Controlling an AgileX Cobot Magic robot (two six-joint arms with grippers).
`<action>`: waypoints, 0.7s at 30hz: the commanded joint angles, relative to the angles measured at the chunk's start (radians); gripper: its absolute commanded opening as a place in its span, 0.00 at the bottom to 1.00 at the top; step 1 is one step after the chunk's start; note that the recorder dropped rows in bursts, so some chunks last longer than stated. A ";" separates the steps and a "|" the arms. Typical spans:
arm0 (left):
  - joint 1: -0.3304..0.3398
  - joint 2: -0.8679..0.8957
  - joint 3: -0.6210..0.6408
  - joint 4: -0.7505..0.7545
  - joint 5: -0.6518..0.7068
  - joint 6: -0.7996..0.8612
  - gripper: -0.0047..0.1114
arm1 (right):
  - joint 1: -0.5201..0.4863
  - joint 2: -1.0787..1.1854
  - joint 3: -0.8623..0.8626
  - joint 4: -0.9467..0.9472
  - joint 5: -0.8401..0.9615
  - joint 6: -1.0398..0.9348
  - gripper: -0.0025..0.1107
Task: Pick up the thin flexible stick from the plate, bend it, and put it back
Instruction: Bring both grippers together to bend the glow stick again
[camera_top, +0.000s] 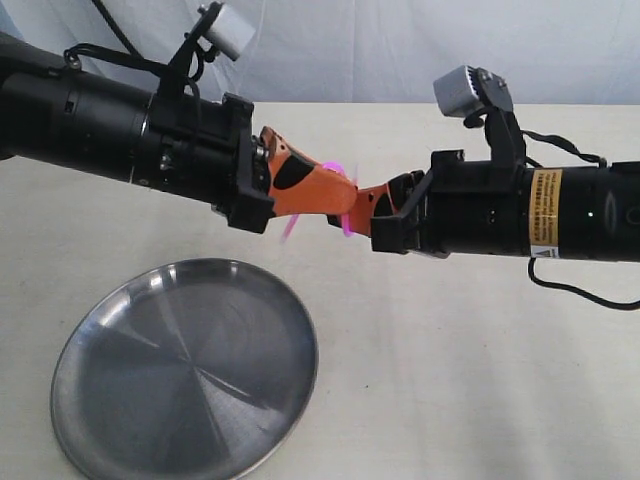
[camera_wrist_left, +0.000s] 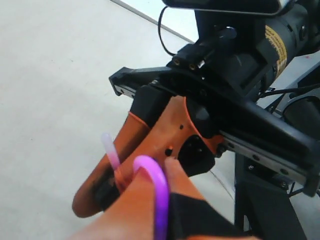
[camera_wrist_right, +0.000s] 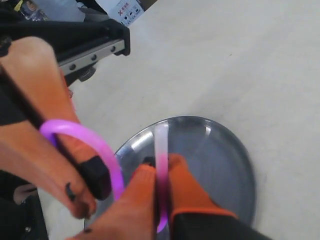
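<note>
Midair, left fingers (camera_top: 310, 190) and right fingers (camera_top: 376, 207) tight on the looped stick (camera_wrist_right: 75, 128)

Left gripper (camera_top: 338, 197) and right gripper (camera_top: 372, 208) meet tip to tip. Both arms near horizontal, raised. Jaws of each closed on stick (camera_wrist_right: 102, 147).

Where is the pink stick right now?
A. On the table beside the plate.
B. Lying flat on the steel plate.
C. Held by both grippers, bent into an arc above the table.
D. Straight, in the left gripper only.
C: the stick curves in an arc between the left gripper and the right gripper, each shut on it, off the plate.
</note>
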 joint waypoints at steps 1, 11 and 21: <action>0.011 0.000 -0.009 -0.080 -0.176 -0.018 0.04 | 0.016 -0.004 0.004 -0.138 -0.184 -0.003 0.01; 0.011 0.000 -0.009 -0.069 -0.236 -0.091 0.04 | 0.016 -0.004 0.004 -0.195 -0.227 -0.005 0.01; 0.011 0.000 -0.009 -0.069 -0.264 -0.095 0.04 | 0.016 -0.004 0.004 -0.199 -0.273 -0.005 0.01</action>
